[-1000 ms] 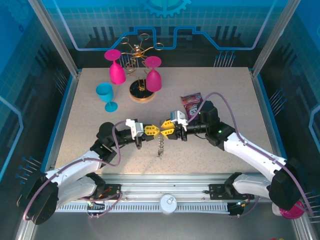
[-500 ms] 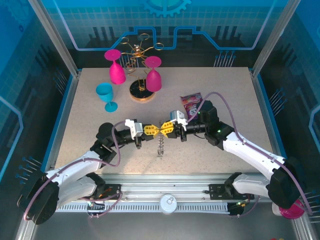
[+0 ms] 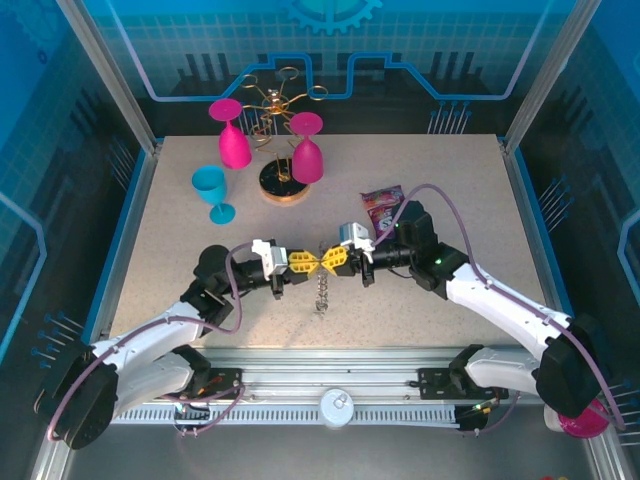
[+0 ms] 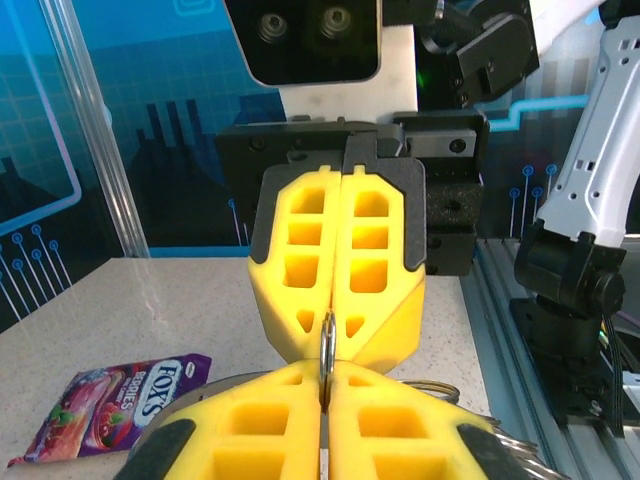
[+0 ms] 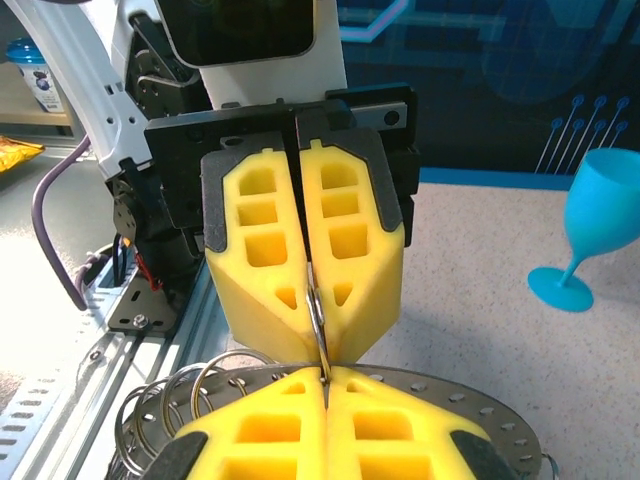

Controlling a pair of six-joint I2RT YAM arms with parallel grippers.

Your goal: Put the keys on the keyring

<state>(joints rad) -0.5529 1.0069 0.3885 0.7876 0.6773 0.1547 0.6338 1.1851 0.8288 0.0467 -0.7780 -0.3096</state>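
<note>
Contact at the tips: my left claw (image 3: 306, 262) and right claw (image 3: 331, 261) meet nose to nose above the middle of the worktop (image 3: 450, 180). Both are pinched tight, yellow pads flush, on one thin wire loop at the rim of the keyring (image 3: 320, 291). The keyring hangs edge-on just below them; I cannot tell whether it touches the surface. Behind my right arm lies a candy packet (image 3: 381, 204). Further back on the left stand a blue goblet (image 3: 212, 192) and a gold wire rack (image 3: 272, 110) with two pink goblets hanging upside down from it.
</note>
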